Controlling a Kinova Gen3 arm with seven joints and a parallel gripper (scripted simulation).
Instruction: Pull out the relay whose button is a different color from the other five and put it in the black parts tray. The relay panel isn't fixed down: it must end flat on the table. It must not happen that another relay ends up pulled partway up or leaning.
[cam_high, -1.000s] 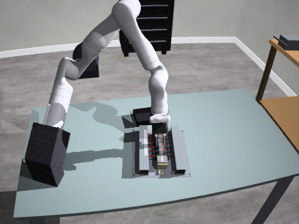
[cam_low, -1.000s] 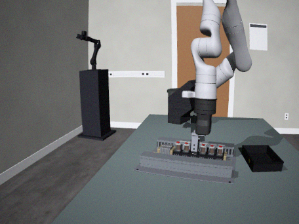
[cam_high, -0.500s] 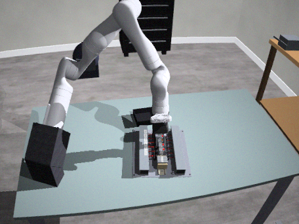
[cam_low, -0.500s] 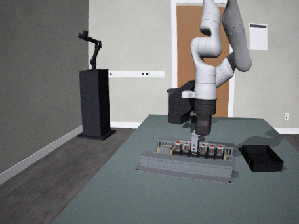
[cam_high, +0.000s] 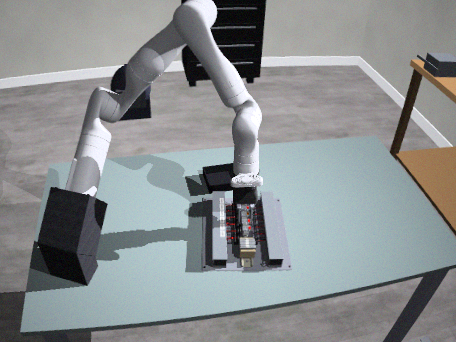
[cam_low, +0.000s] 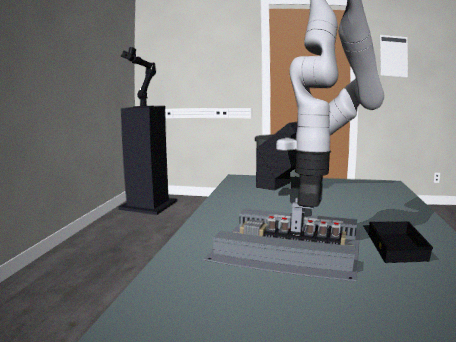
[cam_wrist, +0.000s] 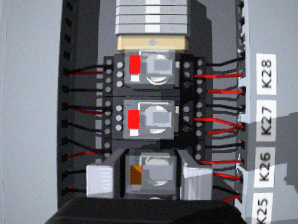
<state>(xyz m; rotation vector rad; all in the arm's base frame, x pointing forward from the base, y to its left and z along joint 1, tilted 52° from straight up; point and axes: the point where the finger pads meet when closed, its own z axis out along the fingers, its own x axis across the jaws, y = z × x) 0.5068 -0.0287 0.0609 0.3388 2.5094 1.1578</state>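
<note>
The relay panel (cam_high: 272, 227) (cam_low: 285, 252) lies flat on the table, with a row of relays between two grey ducts. In the wrist view two relays (cam_wrist: 150, 67) (cam_wrist: 150, 117) have red buttons. The one below them has an orange button: the orange-button relay (cam_wrist: 152, 172). My gripper (cam_wrist: 151, 166) (cam_high: 246, 210) (cam_low: 297, 221) stands upright over the row and is shut on this relay, one finger on each side, by label K26. The relay is still in line with the row. The black parts tray (cam_high: 217, 177) (cam_low: 400, 242) stands empty beyond the panel's far end.
A beige terminal block (cam_high: 246, 247) (cam_wrist: 152, 42) sits at the panel's near end. The arm's black base block (cam_high: 70, 235) stands at the table's left corner. A wooden table (cam_high: 435, 180) adjoins the right edge.
</note>
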